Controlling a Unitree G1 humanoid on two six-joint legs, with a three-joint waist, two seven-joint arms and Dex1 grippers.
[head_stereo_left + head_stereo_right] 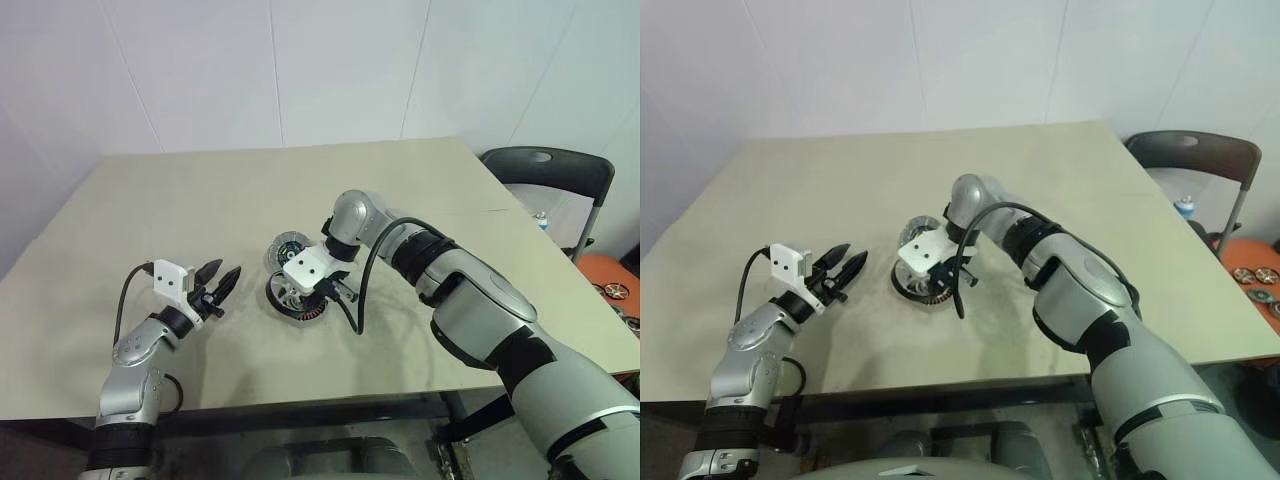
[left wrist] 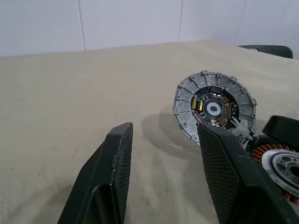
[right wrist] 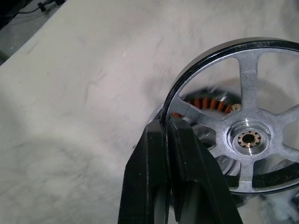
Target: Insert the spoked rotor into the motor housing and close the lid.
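My right gripper point(image 3: 166, 123) is shut on the dark rim of the spoked rotor point(image 3: 247, 135), a silver wheel with a small brass-toothed hub. The rotor is right over the motor housing point(image 1: 308, 318), whose copper windings point(image 3: 210, 103) show through the spokes. Whether the two touch I cannot tell. Just behind the housing the lid point(image 1: 288, 246), a ribbed silver disc with a dark circuit centre, leans on its edge. My left gripper point(image 1: 229, 267) is open and empty, a hand's width left of the housing, pointing toward the lid point(image 2: 215, 107).
The beige table point(image 1: 200, 200) has open surface to the left and behind the parts. A dark chair point(image 1: 550, 165) stands past the far right corner. Off the table's right edge is an orange surface point(image 1: 615, 285) with small round parts.
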